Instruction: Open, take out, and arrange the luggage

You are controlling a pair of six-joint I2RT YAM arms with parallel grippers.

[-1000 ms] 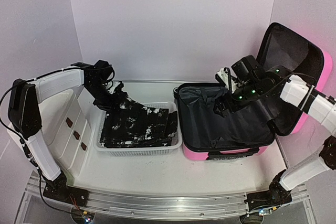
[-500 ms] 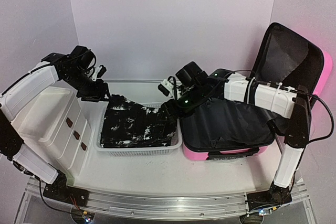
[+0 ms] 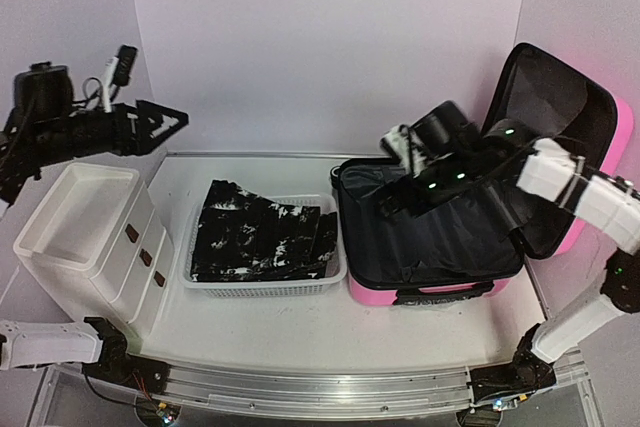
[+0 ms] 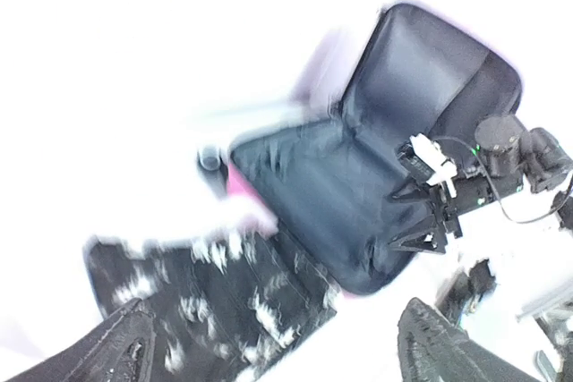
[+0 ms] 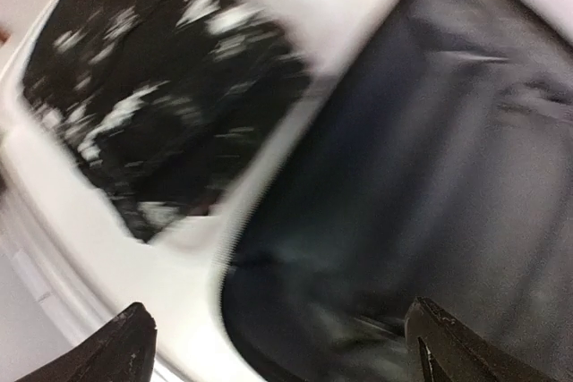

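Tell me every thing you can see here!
suitcase: one, pink with black lining, on the right, lid open.
basket: one, white, middle, beside the suitcase.
cloth: one, black with white patches, lying in the basket.
drawers: one unit, white, left of the basket.
table: one, white, under it all.
left end effector: one, black, open, raised above the drawers.
right end effector: one, black, open, over the open suitcase.
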